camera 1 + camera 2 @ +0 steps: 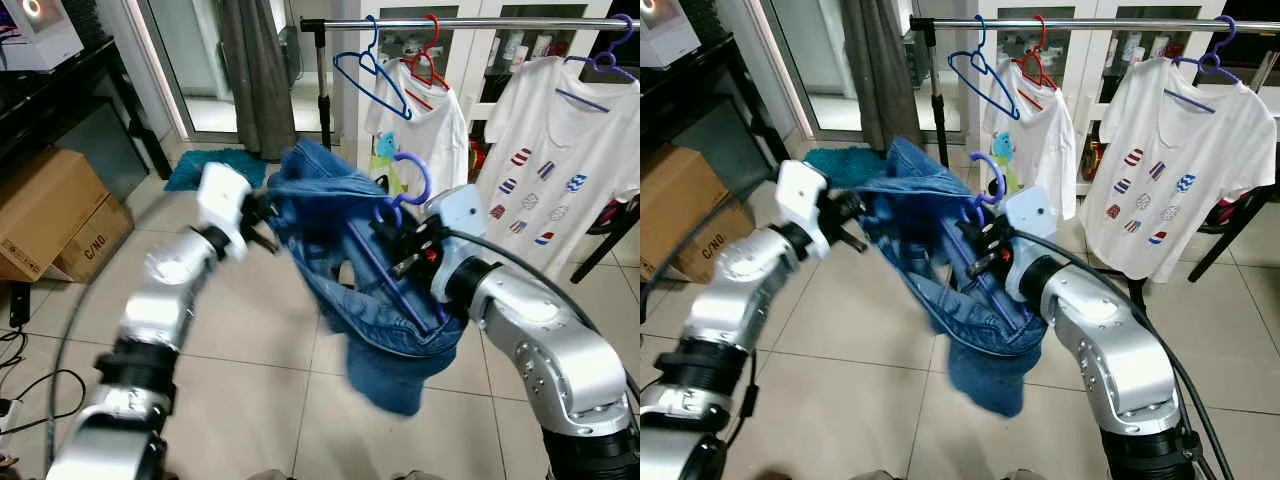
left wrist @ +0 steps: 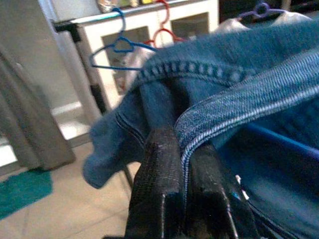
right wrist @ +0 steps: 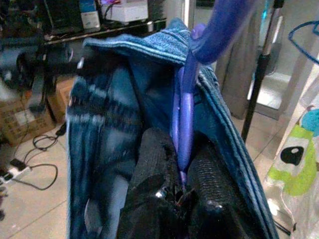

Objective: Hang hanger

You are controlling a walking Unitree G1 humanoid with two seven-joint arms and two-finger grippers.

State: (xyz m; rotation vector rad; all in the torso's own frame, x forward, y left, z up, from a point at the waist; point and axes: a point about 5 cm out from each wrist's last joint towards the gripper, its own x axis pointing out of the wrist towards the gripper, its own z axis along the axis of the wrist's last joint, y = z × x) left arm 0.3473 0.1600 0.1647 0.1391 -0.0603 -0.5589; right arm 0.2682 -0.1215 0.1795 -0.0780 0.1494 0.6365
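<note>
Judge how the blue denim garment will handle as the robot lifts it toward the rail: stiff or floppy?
Probably floppy: the denim garment sags between the left claw and the right claw and hangs in folds below. Likely heavy for cloth, being thick stitched denim. The purple hanger inside looks rigid, so it should give some shape.

Indoor artificial light; left arm and denim motion-blurred
</note>
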